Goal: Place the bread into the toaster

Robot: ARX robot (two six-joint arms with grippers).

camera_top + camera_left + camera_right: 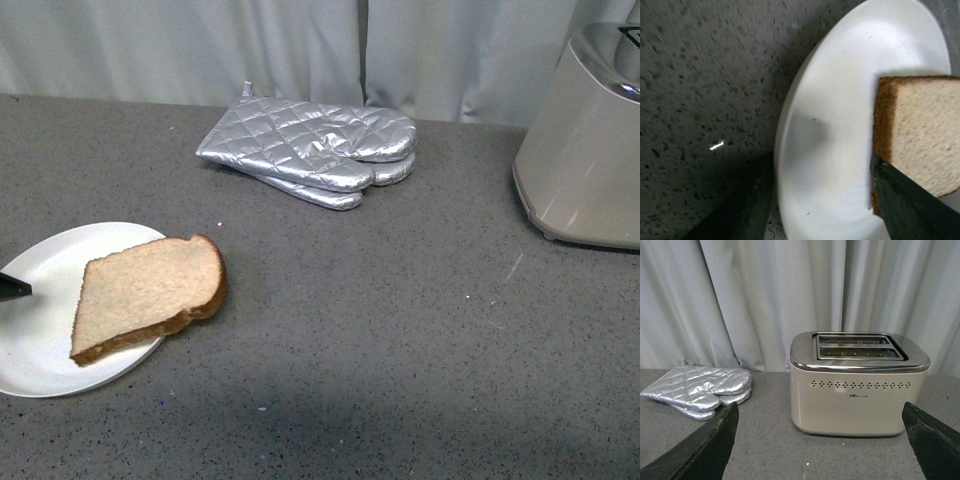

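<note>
One bread [148, 293] — long axis left-right, rounded top toward toaster [585, 150] | left jaws apart | right jaws apart

The bread [148, 293] at my ten o'clock looks porous and matt, its crust darker and rougher. Under it the plate [40, 350] is smooth white with a soft sheen. The counter [400, 330] is speckled grey, stone-like and matt. At twelve o'clock the oven mitts [310, 150] are quilted cloth with a silver sheen. The toaster [857, 400] at two o'clock has satin beige sides and a bright chrome top. My right fingers [700, 450] look dull black.
</note>
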